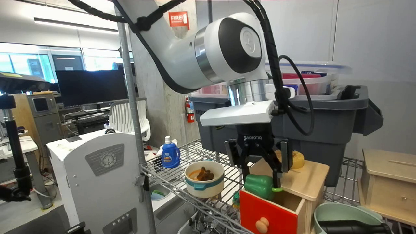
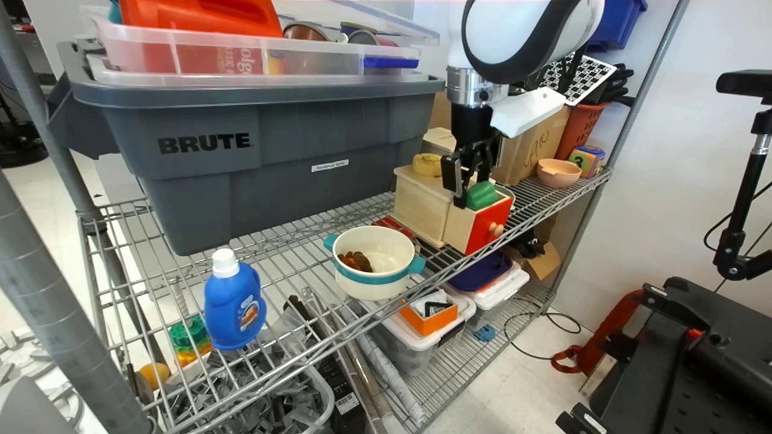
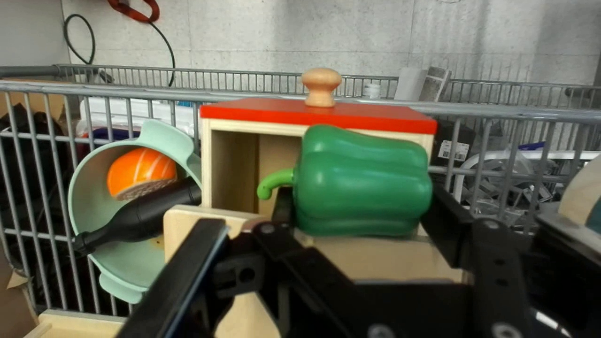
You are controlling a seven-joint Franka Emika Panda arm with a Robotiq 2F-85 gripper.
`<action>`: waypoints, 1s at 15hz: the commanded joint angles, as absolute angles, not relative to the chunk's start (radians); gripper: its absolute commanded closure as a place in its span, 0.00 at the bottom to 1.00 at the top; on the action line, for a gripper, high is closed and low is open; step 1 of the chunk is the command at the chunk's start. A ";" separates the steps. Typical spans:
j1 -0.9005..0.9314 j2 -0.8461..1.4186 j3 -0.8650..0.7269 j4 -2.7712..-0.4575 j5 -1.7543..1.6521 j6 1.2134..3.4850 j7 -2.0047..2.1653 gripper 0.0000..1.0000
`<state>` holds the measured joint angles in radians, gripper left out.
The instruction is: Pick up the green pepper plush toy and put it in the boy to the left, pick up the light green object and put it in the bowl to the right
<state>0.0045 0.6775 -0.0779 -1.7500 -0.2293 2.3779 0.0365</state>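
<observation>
The green pepper plush toy (image 1: 260,186), glossy with a curved lime stem, is at the mouth of the red-fronted drawer (image 1: 269,213). My gripper (image 3: 359,202) is shut on it, one finger against the stem end and one against the blunt end. Whether it also rests on the drawer is hard to tell. A cream bowl (image 2: 374,283) with teal handles stands to the left in an exterior view, brown pieces inside. The bowl to the right (image 3: 84,197), pale green, holds a black bottle and an orange piece. The light green object is not in plain view.
The drawer belongs to a wooden box (image 2: 419,199) with a yellow piece (image 2: 427,164) on top. A big grey bin (image 2: 289,138) stands behind. A blue detergent bottle (image 2: 234,307) is near the wire shelf's edge. Another wooden box (image 1: 390,188) stands beyond the green bowl.
</observation>
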 commanded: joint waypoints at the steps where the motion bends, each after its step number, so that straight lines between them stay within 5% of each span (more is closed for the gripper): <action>1: 0.008 0.662 -0.081 -1.754 -0.220 2.364 0.030 0.57; 6: 0.009 0.661 -0.080 -1.754 -0.220 2.362 0.030 0.57; 7: 0.011 0.659 -0.080 -1.756 -0.221 2.361 0.029 0.45; 8: 0.013 0.657 -0.081 -1.757 -0.223 2.360 0.031 0.08; 15: 0.017 0.646 -0.081 -1.769 -0.224 2.364 0.034 0.00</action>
<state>0.0087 0.6764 -0.0779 -1.7500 -0.2294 2.3779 0.0365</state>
